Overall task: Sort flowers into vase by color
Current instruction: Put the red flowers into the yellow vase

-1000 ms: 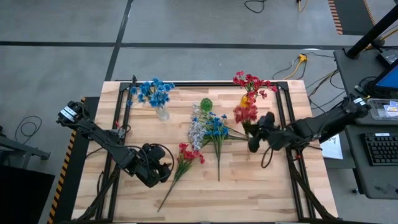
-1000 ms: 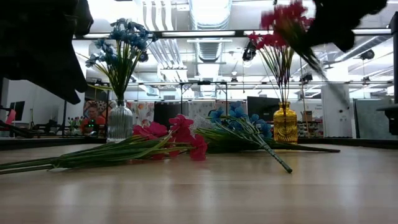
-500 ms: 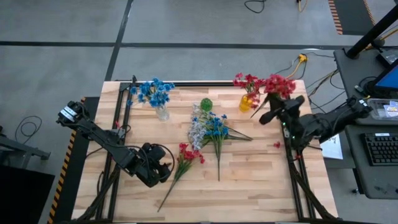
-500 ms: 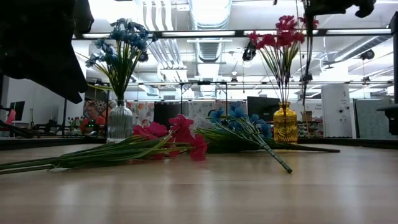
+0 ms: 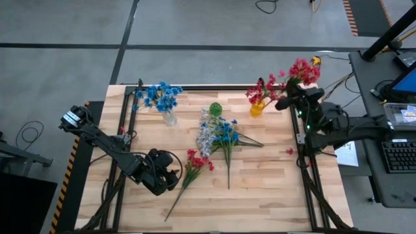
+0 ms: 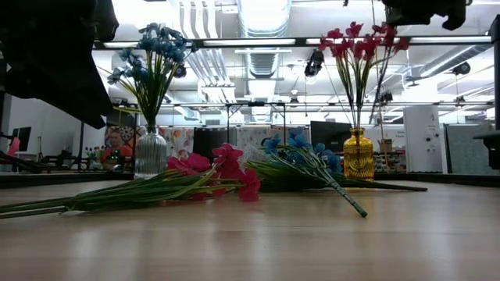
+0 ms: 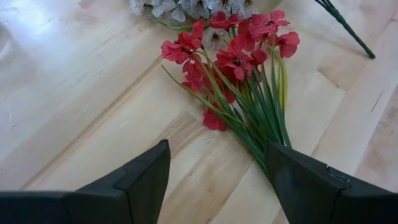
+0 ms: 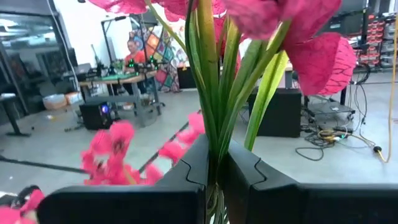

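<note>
Right end effector [image 5: 290, 97] raised, clamping red spray [image 5: 303, 70]

red flowers [image 7: 233, 59], green stems; blue flowers [image 5: 226, 133]; yellow vase [image 6: 358, 154]

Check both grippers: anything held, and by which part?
The right gripper is shut on a red flower spray, clamped by its green stems below the blossoms. The left gripper is open and empty above the red spray on the table.

wooden table [image 5: 273, 188] bears a clear vase [image 5: 169, 118], yellow vase [image 5: 257, 108], green ball [image 5: 215, 108], and loose red [image 5: 195, 161], blue [image 5: 225, 133], white sprays [image 5: 206, 133].
</note>
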